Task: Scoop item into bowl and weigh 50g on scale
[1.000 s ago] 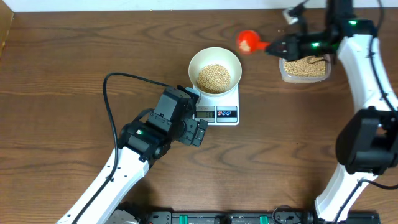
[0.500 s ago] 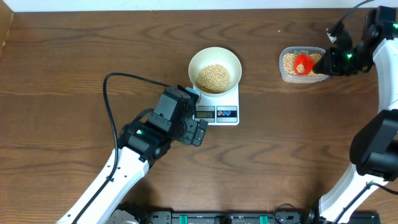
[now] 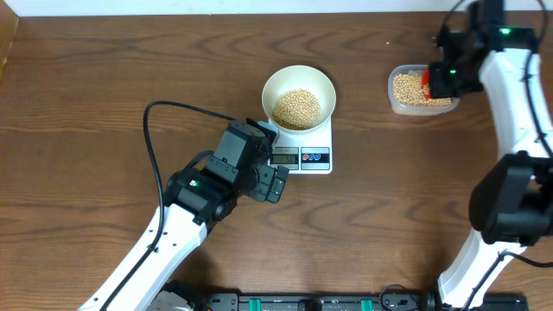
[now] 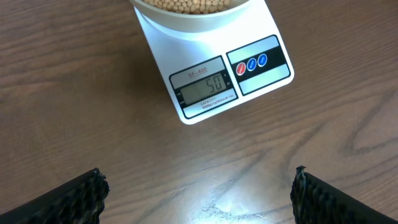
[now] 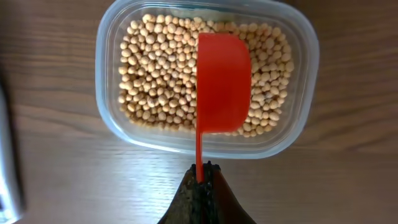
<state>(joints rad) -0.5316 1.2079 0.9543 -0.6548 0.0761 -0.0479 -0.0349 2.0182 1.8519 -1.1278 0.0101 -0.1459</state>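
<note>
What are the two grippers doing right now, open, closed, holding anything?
Left gripper: open, holding nothing.
Right gripper: closed on the handle of the red scoop, over the clear tub.

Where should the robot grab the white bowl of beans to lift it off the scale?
By the rim, coming straight down from above. The white bowl sits upright on the scale, and the beans fill only its middle, so the wall near the rim is bare. One finger could probably slip inside and one outside. It looks too wide to grab across.
</note>
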